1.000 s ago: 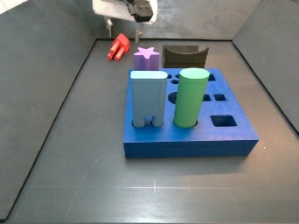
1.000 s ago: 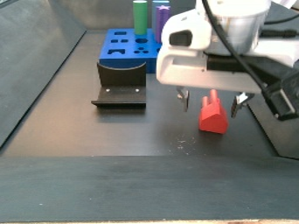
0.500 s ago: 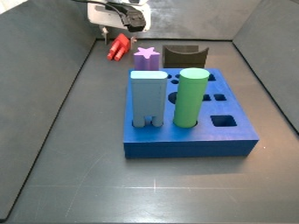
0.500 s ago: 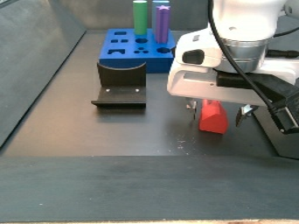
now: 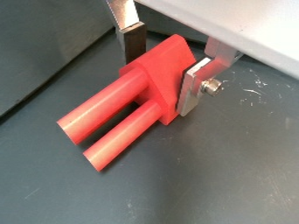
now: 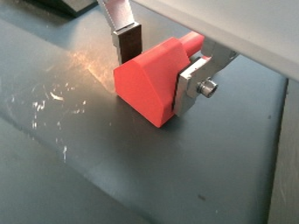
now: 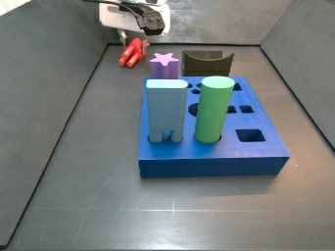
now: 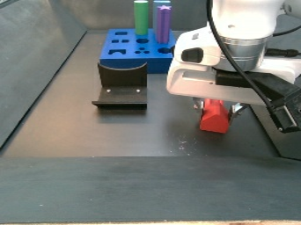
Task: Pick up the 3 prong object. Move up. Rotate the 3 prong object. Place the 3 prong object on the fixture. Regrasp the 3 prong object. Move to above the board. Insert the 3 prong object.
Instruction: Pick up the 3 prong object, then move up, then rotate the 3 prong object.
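gripper (image 5: 163, 70) down at the small bright red plastic 3 prong object (image 5: 135, 105), lying on the dark floor.
i'm seeing its 2 silver fingers (image 6: 197, 80) flanking the block end, contact unclear; the thick blue board (image 7: 210, 142) and dark fixture (image 8: 121, 94) are sitting close together.

The gripper (image 5: 162, 68) is low over the floor at the far end of the workspace in a side view (image 7: 132, 37), pointing downward, its two flat silver fingers (image 6: 126, 39) set on either side of the 3 prong object (image 5: 146, 101) with the pads against its sides.
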You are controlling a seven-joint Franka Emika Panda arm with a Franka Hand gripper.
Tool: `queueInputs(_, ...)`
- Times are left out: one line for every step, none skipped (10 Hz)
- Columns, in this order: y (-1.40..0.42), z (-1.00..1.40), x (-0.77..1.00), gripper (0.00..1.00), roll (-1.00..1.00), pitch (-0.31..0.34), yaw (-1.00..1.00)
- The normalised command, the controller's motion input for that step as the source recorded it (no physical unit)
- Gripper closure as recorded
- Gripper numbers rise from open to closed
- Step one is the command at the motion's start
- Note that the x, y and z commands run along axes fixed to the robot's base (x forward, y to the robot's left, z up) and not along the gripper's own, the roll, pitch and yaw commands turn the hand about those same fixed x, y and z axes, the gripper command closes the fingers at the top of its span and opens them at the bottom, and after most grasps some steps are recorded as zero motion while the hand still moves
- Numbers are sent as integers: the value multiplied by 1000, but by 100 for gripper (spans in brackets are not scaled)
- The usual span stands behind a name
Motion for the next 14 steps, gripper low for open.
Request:
queueInputs(0, 0, 0, 100, 0, 0, 0)
queueInputs(0, 0, 0, 100, 0, 0, 0)
queueInputs(0, 0, 0, 100, 0, 0, 0)
queueInputs(0, 0, 0, 100, 0, 0, 0)
queueInputs(0, 0, 0, 100, 0, 0, 0)
queueInputs(0, 0, 0, 100, 0, 0, 0)
queueInputs(0, 0, 0, 100, 0, 0, 0)
queueInputs(0, 833, 0, 100, 0, 0, 0)
queueInputs(-52, 820, 55, 100, -3, -5, -40)
queueInputs(-49, 697, 30, 100, -9, 23, -37)
queueInputs(-32, 570, 13, 100, -6, 33, -29)
queueInputs(-19, 379, 0, 100, 1, 33, -24)
queueInputs(-15, 225, -9, 100, 7, 30, -22)
queueInputs(-889, 0, 348, 100, 0, 0, 0)
